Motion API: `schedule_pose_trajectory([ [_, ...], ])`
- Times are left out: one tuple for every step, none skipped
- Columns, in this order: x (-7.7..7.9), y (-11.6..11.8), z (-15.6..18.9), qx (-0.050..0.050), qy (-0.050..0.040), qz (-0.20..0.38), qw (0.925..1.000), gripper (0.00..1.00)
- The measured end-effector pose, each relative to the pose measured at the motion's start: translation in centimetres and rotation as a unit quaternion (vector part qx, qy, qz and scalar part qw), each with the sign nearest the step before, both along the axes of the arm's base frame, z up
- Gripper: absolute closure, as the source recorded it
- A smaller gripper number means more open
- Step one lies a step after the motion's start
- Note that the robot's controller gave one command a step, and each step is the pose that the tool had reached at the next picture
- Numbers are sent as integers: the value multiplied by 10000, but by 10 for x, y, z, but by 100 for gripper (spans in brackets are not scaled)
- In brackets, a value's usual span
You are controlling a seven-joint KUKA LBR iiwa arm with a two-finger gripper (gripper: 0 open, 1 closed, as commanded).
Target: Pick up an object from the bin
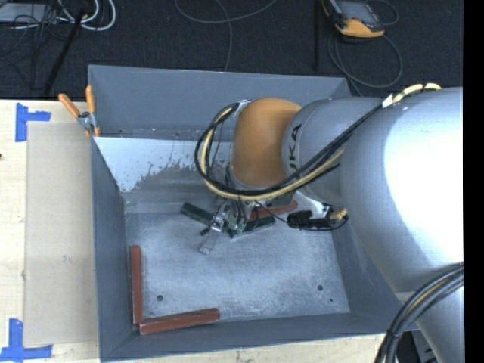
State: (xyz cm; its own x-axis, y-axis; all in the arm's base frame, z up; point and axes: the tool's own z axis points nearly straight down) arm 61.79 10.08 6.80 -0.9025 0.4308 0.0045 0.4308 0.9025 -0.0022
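Note:
My gripper (219, 227) reaches down to the bin floor in the middle of the bin, just under the arm's wrist. A dark green, flat, elongated thing (193, 212) lies right at its left side, touching or nearly touching it. A small red thing (262, 219) pokes out on the gripper's right, partly hidden by the wrist. Further right lies a black thing with yellow-orange ends (316, 219). I see nothing clearly held between the gripper's tips.
Two straight brown bars lie at the bin's front left corner, one running up the left side and the other along the front. The arm covers the bin's right side.

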Motion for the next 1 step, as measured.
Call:
schedule_pose_trajectory([
  [0, 0, 0, 1, -13, -5, 10000, 0],
])
